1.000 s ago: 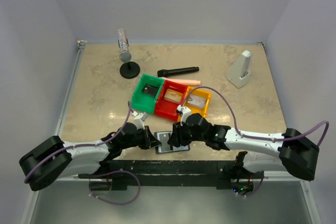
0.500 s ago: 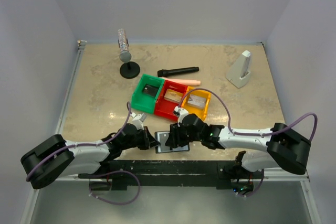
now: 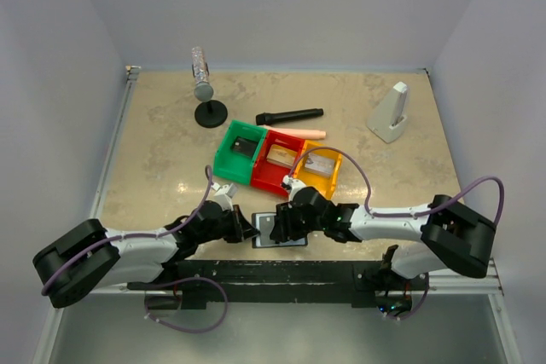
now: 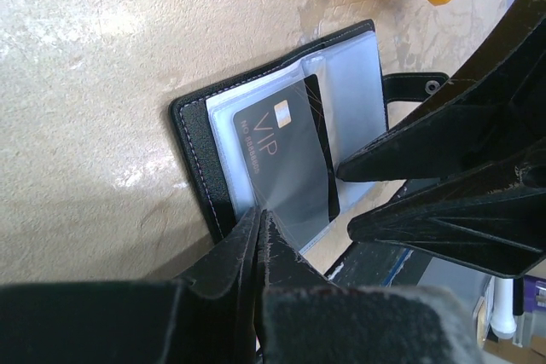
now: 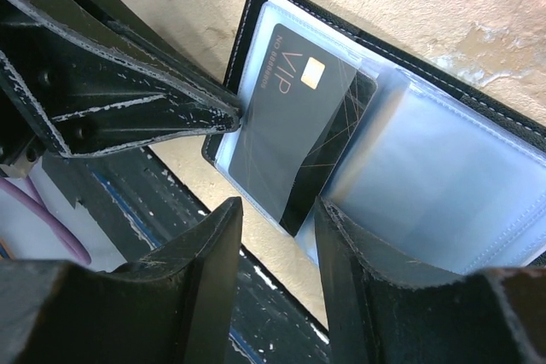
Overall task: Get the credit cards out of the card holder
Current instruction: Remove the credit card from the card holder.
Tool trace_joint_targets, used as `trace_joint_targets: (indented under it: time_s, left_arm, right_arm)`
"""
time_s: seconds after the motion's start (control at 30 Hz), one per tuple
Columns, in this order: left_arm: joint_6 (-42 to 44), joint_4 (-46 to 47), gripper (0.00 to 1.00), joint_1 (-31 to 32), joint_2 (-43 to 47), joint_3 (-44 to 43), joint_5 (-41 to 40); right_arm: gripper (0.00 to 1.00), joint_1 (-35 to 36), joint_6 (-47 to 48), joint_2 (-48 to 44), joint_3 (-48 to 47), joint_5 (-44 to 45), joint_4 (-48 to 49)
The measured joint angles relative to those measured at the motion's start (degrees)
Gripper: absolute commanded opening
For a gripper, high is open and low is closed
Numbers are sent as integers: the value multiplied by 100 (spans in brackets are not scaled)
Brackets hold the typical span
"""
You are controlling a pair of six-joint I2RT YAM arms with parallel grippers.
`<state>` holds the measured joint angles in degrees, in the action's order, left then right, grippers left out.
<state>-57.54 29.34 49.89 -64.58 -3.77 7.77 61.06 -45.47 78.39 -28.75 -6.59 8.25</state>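
The card holder (image 3: 271,229) lies open and flat on the table (image 3: 153,151), at the 6 o'clock edge of the top view, just in front of the arms' black mounting bar (image 3: 281,274). The row of green (image 3: 223,158), red (image 3: 264,178) and yellow (image 3: 334,172) bins sits near it toward 12 o'clock.

Its clear plastic sleeves (image 4: 350,83) face up. A black card (image 4: 286,159) printed "VIP", with a small gold chip, lies slanted in the sleeve on the left arm's side. In the left wrist view the holder's black tab (image 4: 414,84) sticks out at 3 o'clock.

The left gripper (image 4: 258,215) comes in from 9 o'clock of the holder in the top view. Its jaws are closed to a point, and the tips touch the sleeve edge beside the card. Whether they pinch plastic cannot be told.

The right gripper (image 5: 277,210) reaches in from the 3 o'clock side. Its jaws stand partly apart, holding nothing, with the card's end showing in the gap between its fingers (image 5: 213,245). In the left wrist view one of its fingertips meets the card's edge.
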Motion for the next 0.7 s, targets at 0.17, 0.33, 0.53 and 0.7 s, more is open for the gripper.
trace_joint_targets:
  time_s: [0.17,0.33,0.53,0.7]
  left_arm:
    - [0,-2,2,0,4,0,-11]
    - [2,-7,2,0,4,0,-13]
    - [2,-9,2,0,9,0,-15]
    - [2,-9,2,0,9,0,-15]
  right_arm:
    - [44,0,-24,63,-2,-2,37]
    - [44,0,-111,146,-42,13,13]
    - [45,0,-367,149,-57,105,-24]
    - [45,0,-557,149,-46,101,20]
